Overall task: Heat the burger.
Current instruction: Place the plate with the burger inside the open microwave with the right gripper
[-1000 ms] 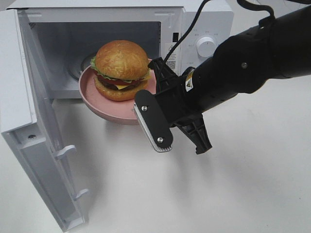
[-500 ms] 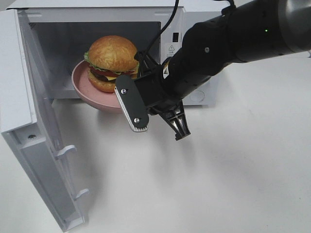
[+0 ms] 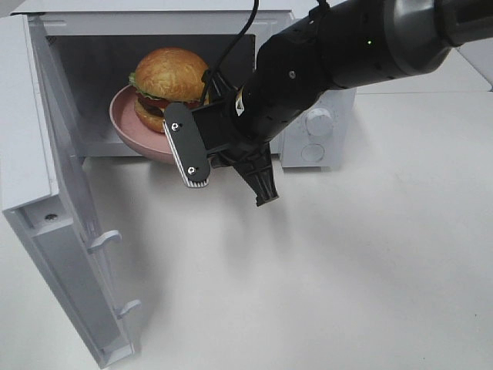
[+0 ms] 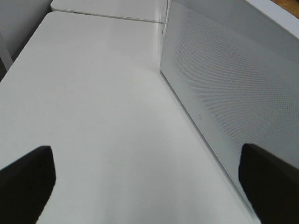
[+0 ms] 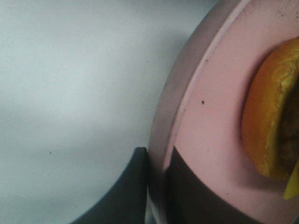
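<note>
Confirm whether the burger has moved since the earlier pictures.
Yes. The burger has moved left and further into the microwave cavity, riding on the pink plate.

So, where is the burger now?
Upper left of the exterior high view, the burger sits on the pink plate, held by the right pincer, in the open microwave doorway.

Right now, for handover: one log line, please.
right gripper: shut on plate rim | burger: on plate, partway into microwave | door: open | left gripper: open
</note>
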Tool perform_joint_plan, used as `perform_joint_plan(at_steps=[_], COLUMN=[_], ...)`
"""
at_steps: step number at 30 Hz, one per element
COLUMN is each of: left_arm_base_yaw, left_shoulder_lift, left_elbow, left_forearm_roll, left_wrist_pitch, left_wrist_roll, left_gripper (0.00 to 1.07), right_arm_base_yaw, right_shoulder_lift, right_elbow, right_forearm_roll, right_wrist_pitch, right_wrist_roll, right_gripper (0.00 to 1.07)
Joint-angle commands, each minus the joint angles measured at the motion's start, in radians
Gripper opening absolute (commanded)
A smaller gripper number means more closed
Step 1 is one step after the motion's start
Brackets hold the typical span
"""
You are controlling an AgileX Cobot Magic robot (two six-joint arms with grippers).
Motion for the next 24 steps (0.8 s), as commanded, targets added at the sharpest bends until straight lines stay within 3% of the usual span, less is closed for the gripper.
perform_joint_plan(at_steps=[1, 12, 24], left_arm_base_yaw=[0.004, 0.004, 0.004], left_shoulder_lift=[-0.018, -0.018, -0.018], left_elbow=[0.003, 0.003, 0.003], left_forearm_roll=[-0.008, -0.008, -0.008], left_wrist_pitch=[-0.007, -0.007, -0.007], left_wrist_roll=[-0.001, -0.001, -0.001], left_gripper=[1.00, 1.00, 1.00], right_arm_base_yaw=[-0.004, -0.007, -0.007], right_shoulder_lift=[0.010, 0.071, 0.195], right_elbow=[-0.045, -0.132, -0.335], right_forearm_roll=[-0.032, -0.032, -0.110], right_wrist_pitch=[-0.042, -0.014, 0.076], right_wrist_roll=[0.036, 0.040, 0.161], right_gripper=[0.00, 0.00, 0.00])
